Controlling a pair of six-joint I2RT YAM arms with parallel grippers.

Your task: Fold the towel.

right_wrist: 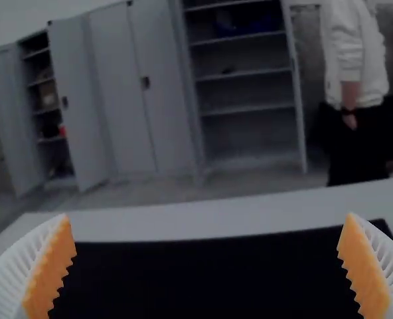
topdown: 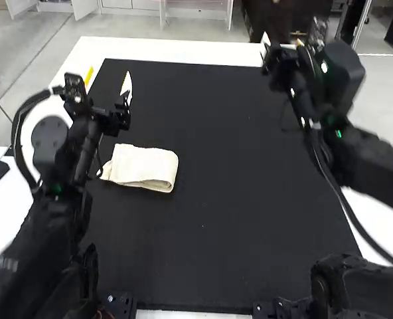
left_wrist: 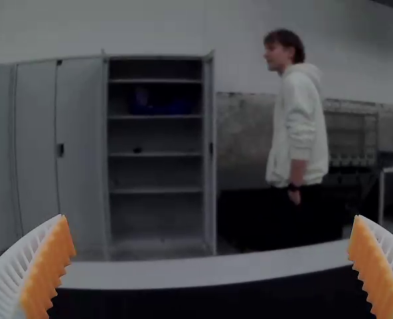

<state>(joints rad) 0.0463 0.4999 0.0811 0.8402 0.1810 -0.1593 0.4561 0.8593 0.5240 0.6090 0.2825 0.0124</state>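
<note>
Below and to the right of the left gripper [topdown: 109, 81] in the high view, well apart from the right gripper [topdown: 281, 44], the towel [topdown: 143, 166] is lying on the black mat [topdown: 216, 246] in a compact, layered bundle; folding is looking finished, bar perhaps tidying one corner. In the left wrist view, that gripper is pointing outward, nearly level, spreading its fingers around nothing. In the right wrist view, its counterpart is aiming forward likewise, released and empty.

Grey cabinets [left_wrist: 80, 159] before a pale wall [left_wrist: 243, 46]
</note>
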